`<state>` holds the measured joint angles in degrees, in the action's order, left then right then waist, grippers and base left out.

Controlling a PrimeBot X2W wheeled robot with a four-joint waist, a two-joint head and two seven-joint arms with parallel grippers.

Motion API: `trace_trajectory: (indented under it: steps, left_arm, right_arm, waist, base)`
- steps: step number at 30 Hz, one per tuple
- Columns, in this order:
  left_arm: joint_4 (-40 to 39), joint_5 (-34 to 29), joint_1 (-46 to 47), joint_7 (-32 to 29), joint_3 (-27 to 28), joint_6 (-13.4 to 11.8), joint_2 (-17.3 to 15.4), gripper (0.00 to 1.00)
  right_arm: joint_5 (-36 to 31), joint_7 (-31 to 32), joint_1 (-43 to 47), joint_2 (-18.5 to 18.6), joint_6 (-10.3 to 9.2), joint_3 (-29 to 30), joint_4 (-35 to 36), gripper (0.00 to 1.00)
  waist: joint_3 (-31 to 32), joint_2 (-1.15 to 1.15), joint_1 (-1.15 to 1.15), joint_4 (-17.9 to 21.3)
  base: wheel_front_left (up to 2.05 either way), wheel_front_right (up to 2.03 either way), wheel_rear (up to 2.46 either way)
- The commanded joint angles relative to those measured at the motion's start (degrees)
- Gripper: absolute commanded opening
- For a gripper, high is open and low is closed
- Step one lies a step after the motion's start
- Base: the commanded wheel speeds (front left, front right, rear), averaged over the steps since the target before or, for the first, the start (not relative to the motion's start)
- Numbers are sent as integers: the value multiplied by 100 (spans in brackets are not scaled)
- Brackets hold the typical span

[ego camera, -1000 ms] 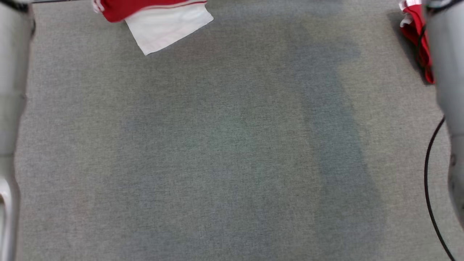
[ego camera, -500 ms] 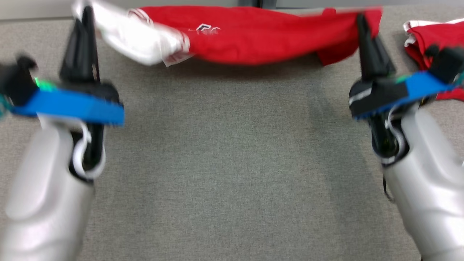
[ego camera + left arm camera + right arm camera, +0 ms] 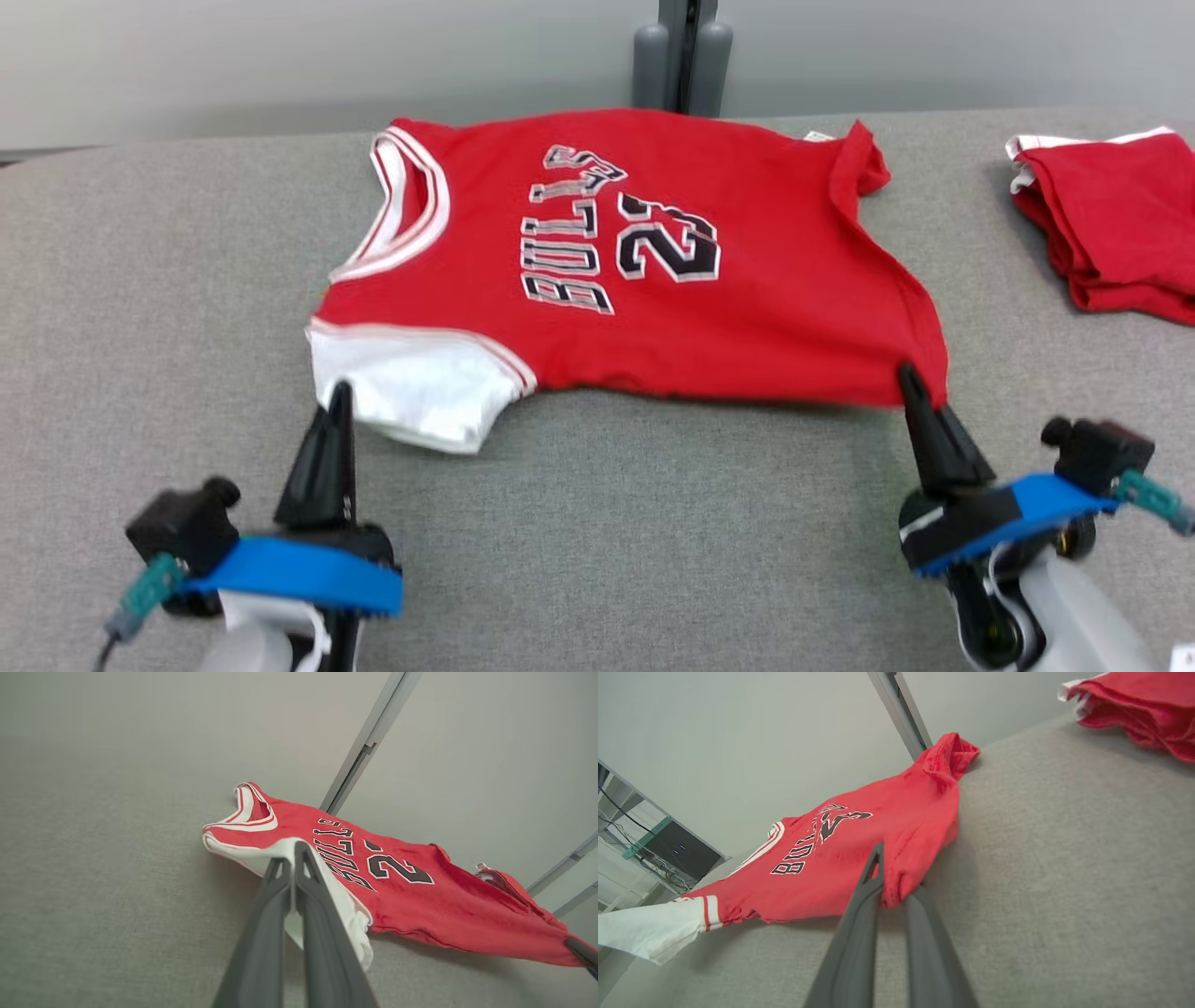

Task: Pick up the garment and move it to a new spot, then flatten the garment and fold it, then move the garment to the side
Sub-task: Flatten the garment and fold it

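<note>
The red garment (image 3: 653,261) lies spread, print up, across the far middle of the grey table (image 3: 597,541). My left gripper (image 3: 340,394) pinches its white sleeve and my right gripper (image 3: 906,375) pinches its red corner. A second red cloth (image 3: 1111,224) sits far right.

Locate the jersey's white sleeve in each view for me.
Head view: white sleeve lower left of centre, at the left gripper tip.
Left wrist view: centre, pinched between the fingers.
Right wrist view: bottom left corner.
Shared landmark: the jersey and its BULLS 23 lettering.
</note>
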<state>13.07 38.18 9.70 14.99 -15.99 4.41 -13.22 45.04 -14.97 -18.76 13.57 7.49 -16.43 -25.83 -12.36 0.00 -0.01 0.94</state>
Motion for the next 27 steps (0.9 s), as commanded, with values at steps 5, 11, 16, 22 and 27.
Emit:
trace_trajectory:
  steps: [5,11,16,22,27]
  left_arm:
    - [-132,-28,-629,26,52,-75,34,0]
    - [-417,21,-1329,26,17,-210,94,0]
    - [-730,25,-1802,-78,-69,-363,80,0]
    - [-1096,-24,-2157,-218,-206,-493,52,0]
    - [-1219,-69,-2057,-260,-238,-515,25,0]
  right_arm:
    - [46,-31,651,71,1,108,79,0]
    - [-55,53,1300,77,1,233,252,0]
    - [-164,267,1908,72,1,467,540,0]
    - [-451,662,2469,1,1,806,1028,0]
    - [-674,957,2609,-214,1,1064,1384,0]
  waist:
    - [203,0,1,-5]
    - [446,0,1,-62]
    - [624,0,1,-145]
    - [698,0,1,-181]
    - [670,0,1,-160]
  base:
    - [0,0,0]
    - [0,0,0]
    - [0,0,0]
    - [0,0,0]
    - [0,0,0]
